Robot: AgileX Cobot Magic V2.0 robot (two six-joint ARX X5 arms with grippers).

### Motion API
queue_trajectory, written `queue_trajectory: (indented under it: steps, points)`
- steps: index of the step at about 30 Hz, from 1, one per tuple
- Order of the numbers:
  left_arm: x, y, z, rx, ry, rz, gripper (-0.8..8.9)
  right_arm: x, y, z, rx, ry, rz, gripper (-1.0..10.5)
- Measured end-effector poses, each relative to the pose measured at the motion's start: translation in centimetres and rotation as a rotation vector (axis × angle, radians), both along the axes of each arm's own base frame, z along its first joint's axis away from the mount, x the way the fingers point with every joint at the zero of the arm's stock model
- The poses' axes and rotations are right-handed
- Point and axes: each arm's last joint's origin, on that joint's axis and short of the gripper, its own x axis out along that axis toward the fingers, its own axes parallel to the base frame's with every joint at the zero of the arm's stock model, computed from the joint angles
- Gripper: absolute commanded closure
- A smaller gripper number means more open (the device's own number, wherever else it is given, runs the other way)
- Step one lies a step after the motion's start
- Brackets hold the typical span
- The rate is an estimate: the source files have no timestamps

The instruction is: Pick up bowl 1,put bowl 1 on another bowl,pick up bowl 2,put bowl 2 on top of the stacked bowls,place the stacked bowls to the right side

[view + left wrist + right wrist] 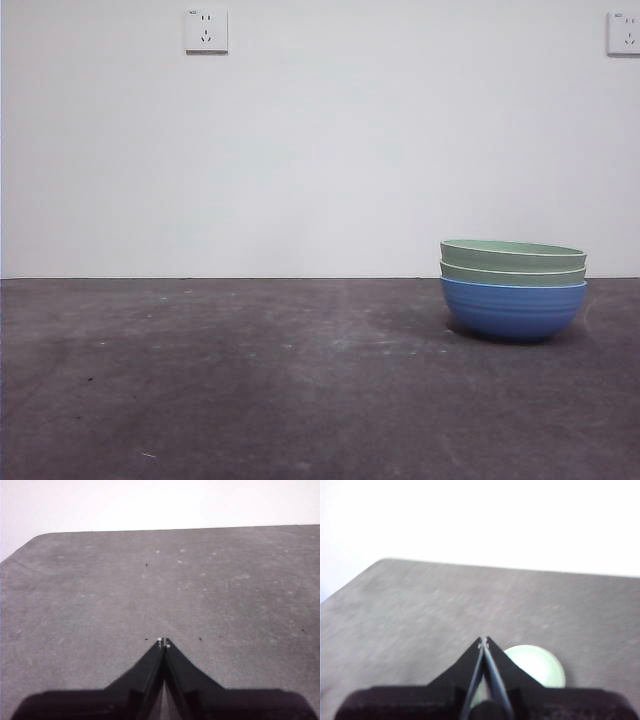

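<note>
The stacked bowls stand on the right of the table in the front view: a blue ribbed bowl (513, 308) at the bottom, with two pale green bowls (513, 262) nested in it. No arm shows in that view. My right gripper (483, 641) is shut with nothing in it, raised above the table; the pale green top bowl (536, 666) shows just beyond its tips, partly hidden by the jaws. My left gripper (163, 641) is shut and holds nothing, over bare table with no bowl in sight.
The dark grey table (250, 380) runs to a white wall with two sockets (206, 30). The table's far edge and a rounded corner (35, 537) appear in the left wrist view.
</note>
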Motion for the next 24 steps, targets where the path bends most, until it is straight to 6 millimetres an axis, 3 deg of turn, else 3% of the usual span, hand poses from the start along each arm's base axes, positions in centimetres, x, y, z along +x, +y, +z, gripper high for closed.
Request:
queue_trajectory:
  steps: [12,19,24]
  points:
    - [0.0,0.0,0.0,0.000,0.000,0.000,8.16,-2.0,-2.0,-15.8,0.013,-0.188,-0.163,9.4]
    - [0.0,0.0,0.0,0.000,0.000,0.000,8.16,-2.6,-2.0,-22.7,0.017,-0.165,-0.172,9.4]
    - [0.0,0.0,0.0,0.000,0.000,0.000,8.16,-2.5,-2.0,-25.4,0.039,-0.116,-0.177,9.4]
